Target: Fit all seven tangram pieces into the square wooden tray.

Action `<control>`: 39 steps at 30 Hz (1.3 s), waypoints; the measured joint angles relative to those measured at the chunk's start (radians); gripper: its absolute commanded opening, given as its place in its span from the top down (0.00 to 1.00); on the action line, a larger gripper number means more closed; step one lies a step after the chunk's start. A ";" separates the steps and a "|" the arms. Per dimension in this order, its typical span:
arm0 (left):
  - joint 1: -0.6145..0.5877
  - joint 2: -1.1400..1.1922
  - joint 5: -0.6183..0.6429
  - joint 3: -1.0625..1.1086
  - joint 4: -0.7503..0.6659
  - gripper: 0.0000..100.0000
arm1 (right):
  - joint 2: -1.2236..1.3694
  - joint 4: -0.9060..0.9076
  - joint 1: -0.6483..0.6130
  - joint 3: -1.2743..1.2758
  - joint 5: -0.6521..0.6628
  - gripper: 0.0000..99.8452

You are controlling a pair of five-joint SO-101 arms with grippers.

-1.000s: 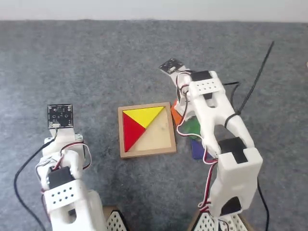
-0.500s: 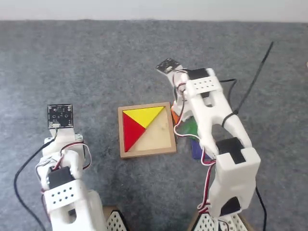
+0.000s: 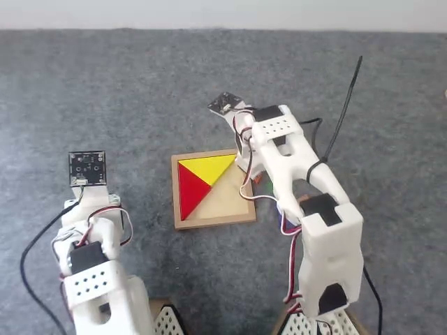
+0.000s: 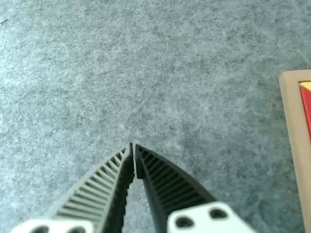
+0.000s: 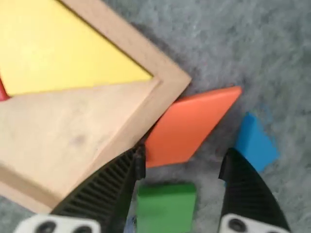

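The square wooden tray lies mid-table and holds a yellow triangle and a red triangle. In the right wrist view my right gripper is open just off the tray's corner. Its fingers straddle an orange parallelogram that lies on the carpet against the rim. A green piece lies between the fingers nearer the wrist, and a blue piece sits beside one finger. My left gripper is shut on nothing, low over bare carpet left of the tray.
Grey carpet covers the whole table. The right arm hangs over the tray's right edge and hides the loose pieces there. The left arm stays at the near left, with open carpet between it and the tray.
The right arm has swung left toward the tray's right edge, and it now covers the orange, green and blue pieces that showed beside it. The left arm has not moved.
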 measured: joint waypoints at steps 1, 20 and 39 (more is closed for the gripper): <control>0.000 0.000 0.000 0.000 0.000 0.99 | 0.009 0.000 0.002 -0.014 0.000 0.73; 0.000 0.000 0.000 0.000 0.000 0.99 | 0.161 0.057 0.087 -0.253 0.000 0.73; 0.000 0.000 0.000 0.000 0.000 0.99 | 0.190 0.058 0.015 -0.325 0.413 0.73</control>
